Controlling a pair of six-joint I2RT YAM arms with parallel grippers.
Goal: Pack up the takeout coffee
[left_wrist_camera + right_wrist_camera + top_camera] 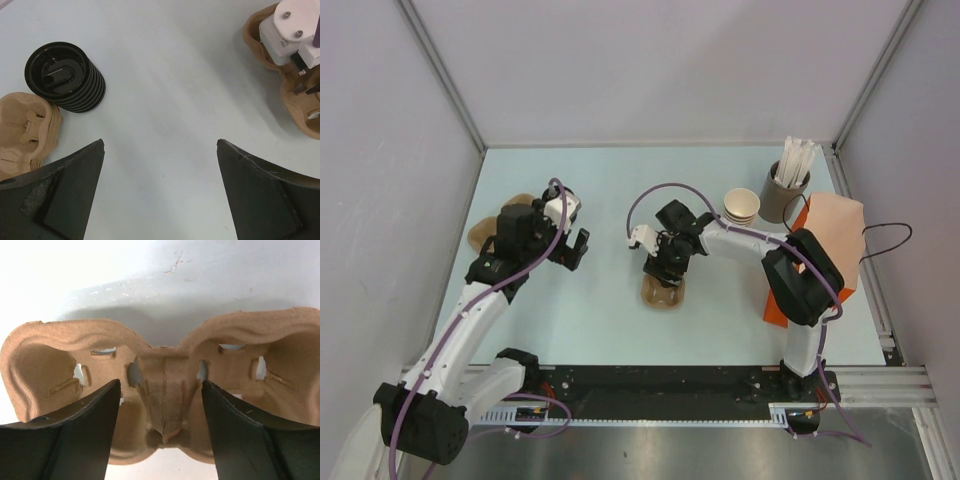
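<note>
Pulp carrier between right jaws, maybe touching

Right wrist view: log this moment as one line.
right fingers: open, astride centre ridge of pulp cup carrier | left fingers: open, above table near black lid stack | carrier wells: empty
</note>
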